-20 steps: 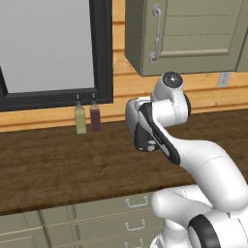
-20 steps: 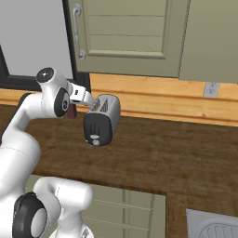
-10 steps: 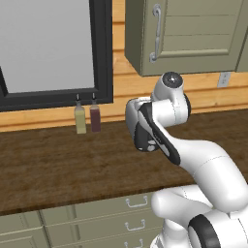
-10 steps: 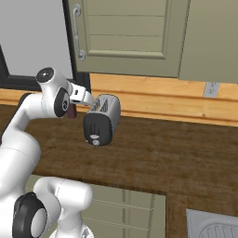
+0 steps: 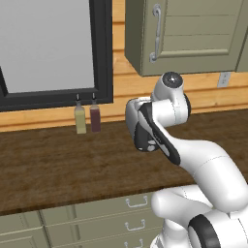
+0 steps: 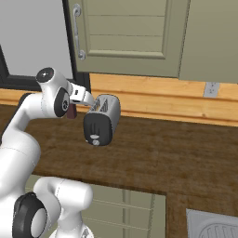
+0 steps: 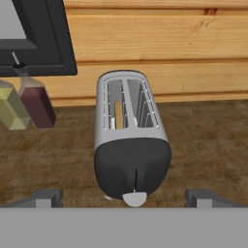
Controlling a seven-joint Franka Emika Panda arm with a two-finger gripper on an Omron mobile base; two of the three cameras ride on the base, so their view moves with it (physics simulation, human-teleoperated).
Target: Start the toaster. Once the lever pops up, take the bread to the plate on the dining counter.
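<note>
While the toaster [image 7: 130, 145] stands on the dark wooden worktop [image 6: 176, 144] against the plank wall, its black end panel faces the hand camera, and the lever [image 7: 134, 198] is seen low on that panel. A thin tan edge of the bread [image 7: 118, 114] is glimpsed in the left slot. The gripper [image 7: 123, 197] is held fully open, empty, with the toaster's end between its fingertips [image 7: 47, 197]. Two slim bottles [image 5: 87, 117] are seen left, beneath the dark window frame.

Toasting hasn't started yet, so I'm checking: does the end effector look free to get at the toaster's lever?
Probably yes. The open end effector faces the toaster end-on, with the lever between its fingertips and nothing in between; the two bottles stand off to one side.
</note>
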